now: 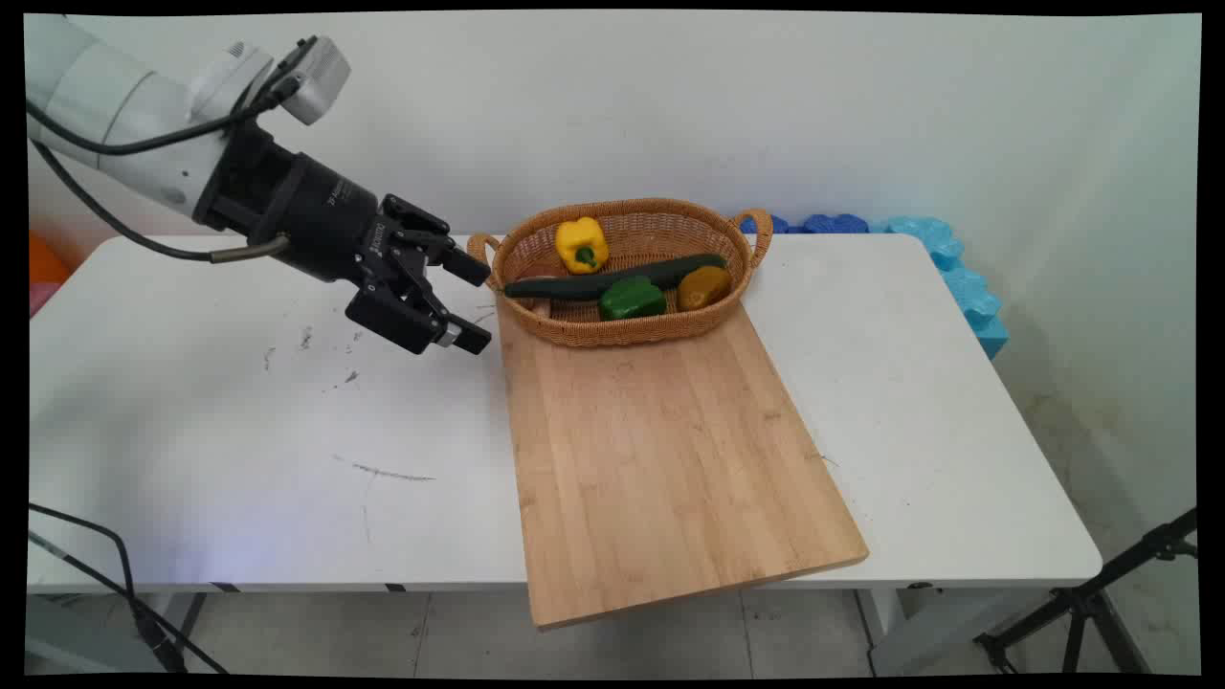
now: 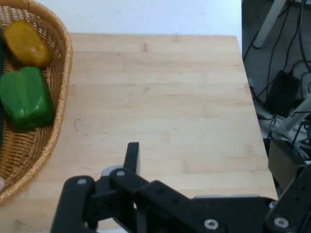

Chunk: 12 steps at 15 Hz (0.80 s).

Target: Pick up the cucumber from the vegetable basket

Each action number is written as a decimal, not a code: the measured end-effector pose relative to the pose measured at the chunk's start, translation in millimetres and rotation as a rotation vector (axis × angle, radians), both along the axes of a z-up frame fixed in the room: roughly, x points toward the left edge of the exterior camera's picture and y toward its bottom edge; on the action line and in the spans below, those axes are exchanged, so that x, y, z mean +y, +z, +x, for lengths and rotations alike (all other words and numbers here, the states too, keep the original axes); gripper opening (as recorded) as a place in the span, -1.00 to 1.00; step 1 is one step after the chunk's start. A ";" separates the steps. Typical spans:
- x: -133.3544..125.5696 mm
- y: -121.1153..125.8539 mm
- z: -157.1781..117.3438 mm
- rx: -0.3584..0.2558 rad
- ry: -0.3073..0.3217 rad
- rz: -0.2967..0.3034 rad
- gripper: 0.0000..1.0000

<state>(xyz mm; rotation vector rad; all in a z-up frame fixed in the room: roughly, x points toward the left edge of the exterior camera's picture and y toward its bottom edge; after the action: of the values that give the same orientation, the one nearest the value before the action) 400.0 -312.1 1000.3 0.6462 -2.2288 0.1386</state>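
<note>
In the main view we see the gripper point(image 1: 478, 304) spread wide and empty, hovering at nine o'clock of the basket point(image 1: 622, 330), beside the cutting board's point(image 1: 660, 450) left edge. In the hand view, bare board stretches toward twelve o'clock, with the green pepper point(image 2: 25, 99) and an orange-yellow pepper point(image 2: 26, 43) in the basket at ten o'clock.

We reach in from the upper left, our white arm point(image 1: 115, 105) sloping down to the right with black cables point(image 1: 124, 144) hanging off it. Our black hand point(image 1: 476, 303) hangs above the tabletop, tilted down and rightward, its two fingers point(image 1: 469, 268) spread apart and holding nothing.
</note>
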 end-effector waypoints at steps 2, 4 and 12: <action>-0.5 -0.8 -1.2 -0.003 0.000 0.005 1.00; -2.8 -1.7 -2.4 -0.012 0.003 0.011 1.00; -40.4 2.8 -21.2 -0.073 0.050 0.054 1.00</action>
<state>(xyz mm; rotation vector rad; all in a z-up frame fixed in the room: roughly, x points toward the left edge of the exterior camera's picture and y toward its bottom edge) 378.8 -352.5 1003.1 0.7366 -2.2942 0.1295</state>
